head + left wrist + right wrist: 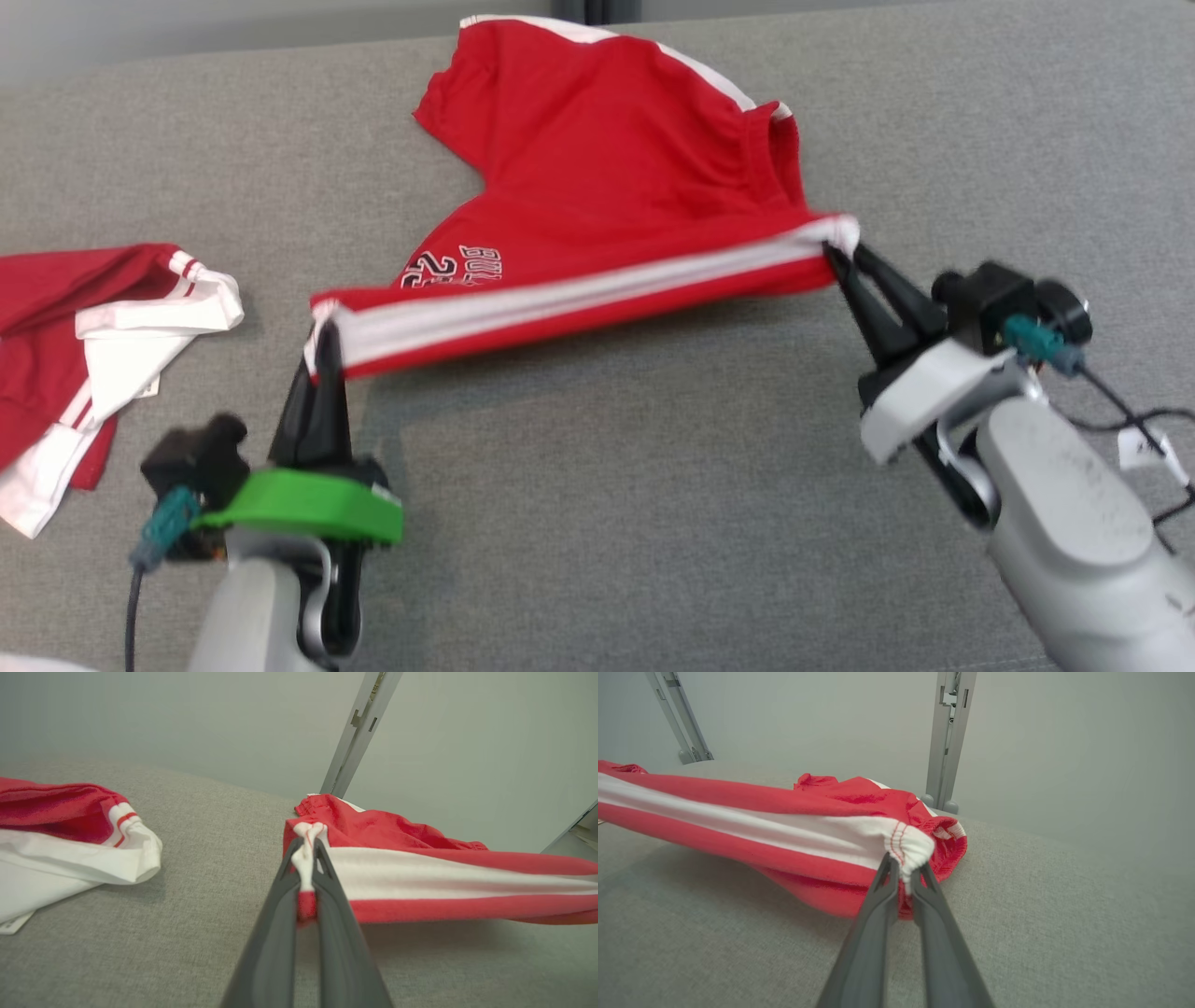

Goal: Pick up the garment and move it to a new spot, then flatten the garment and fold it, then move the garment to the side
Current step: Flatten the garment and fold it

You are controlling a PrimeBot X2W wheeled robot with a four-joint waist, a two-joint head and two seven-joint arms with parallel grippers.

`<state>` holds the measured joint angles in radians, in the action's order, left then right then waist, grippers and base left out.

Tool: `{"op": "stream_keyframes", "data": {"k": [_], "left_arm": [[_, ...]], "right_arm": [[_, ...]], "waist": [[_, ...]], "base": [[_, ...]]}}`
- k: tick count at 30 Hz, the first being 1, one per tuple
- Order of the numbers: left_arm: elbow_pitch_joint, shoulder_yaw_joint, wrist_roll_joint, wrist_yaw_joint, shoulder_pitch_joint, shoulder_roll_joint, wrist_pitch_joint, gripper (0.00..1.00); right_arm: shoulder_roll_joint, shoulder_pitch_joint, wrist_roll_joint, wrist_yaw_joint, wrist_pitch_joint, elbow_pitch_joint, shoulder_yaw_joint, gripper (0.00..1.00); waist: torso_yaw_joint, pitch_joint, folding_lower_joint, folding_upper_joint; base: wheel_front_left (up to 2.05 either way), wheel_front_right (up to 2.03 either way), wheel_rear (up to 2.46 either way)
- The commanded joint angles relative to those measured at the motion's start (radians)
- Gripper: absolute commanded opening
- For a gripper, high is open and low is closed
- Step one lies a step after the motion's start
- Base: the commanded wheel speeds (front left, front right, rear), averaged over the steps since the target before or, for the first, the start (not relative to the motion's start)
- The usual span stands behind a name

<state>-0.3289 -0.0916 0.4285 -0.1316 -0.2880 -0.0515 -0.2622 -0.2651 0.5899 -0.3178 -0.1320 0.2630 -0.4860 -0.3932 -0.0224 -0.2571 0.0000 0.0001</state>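
Note:
The garment is a pair of red shorts with white side stripes and dark lettering, spread over the middle of the grey surface. Its near striped edge is lifted and stretched taut between both grippers. My left gripper is shut on the left corner of that edge; the pinched white and red cloth shows between my left gripper fingers. My right gripper is shut on the right corner, where my right gripper pinches the bunched white hem. The far part of the garment rests on the surface.
A second red and white garment lies crumpled at the left edge of the grey cloth-covered surface. Metal frame posts rise behind the surface's far edge. Loose black cables hang by my right wrist.

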Motion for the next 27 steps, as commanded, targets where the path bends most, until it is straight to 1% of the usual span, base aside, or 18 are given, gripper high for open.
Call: {"op": "stream_keyframes", "data": {"k": [1,6,10,14,16,18,22,27], "left_arm": [[-0.002,0.021,0.010,0.002,0.048,-0.009,-0.004,0.00],[0.022,0.061,0.021,0.003,0.198,-0.007,-0.004,0.00],[0.050,0.064,0.035,0.003,0.285,-0.007,-0.005,0.00],[0.081,0.067,0.024,0.003,0.368,-0.007,-0.005,0.00],[0.096,0.073,0.020,0.003,0.401,-0.007,-0.005,0.00],[0.123,0.078,0.012,0.003,0.421,-0.007,-0.005,0.00],[0.165,0.058,-0.002,0.003,0.382,-0.006,-0.005,0.00],[0.146,0.006,-0.016,0.002,0.229,-0.004,-0.005,0.00]], "right_arm": [[-0.002,-0.054,-0.015,0.002,0.002,0.005,0.007,0.00],[0.003,-0.243,-0.041,0.004,0.002,0.031,0.015,0.00],[0.007,-0.371,-0.048,0.004,0.002,0.058,0.023,0.00],[0.002,-0.475,-0.055,0.006,0.002,0.085,0.025,0.00],[-0.011,-0.515,-0.031,0.006,0.002,0.107,0.015,0.00],[-0.005,-0.552,-0.040,0.006,0.002,0.126,0.036,0.00],[0.012,-0.568,-0.061,0.006,0.002,0.165,0.056,0.00],[0.021,-0.481,-0.055,0.003,0.002,0.205,0.062,0.00]], "waist": [[-0.006,0.041,0.0000,-0.0001],[-0.004,0.098,0.0000,-0.0001],[-0.002,0.142,0.0000,-0.0001],[-0.004,0.179,0.0000,-0.0001],[-0.006,0.192,0.0000,-0.0001],[-0.007,0.194,0.0000,-0.0001],[-0.014,0.168,0.0000,-0.0001],[-0.032,0.102,0.0000,-0.0001]], "base": [[0.00,0.00,0.00],[0.00,0.00,0.00],[0.00,0.00,0.00],[0.00,0.00,0.00],[0.00,0.00,0.00],[0.00,0.00,0.00],[0.00,0.00,0.00],[0.00,0.00,0.00]]}}
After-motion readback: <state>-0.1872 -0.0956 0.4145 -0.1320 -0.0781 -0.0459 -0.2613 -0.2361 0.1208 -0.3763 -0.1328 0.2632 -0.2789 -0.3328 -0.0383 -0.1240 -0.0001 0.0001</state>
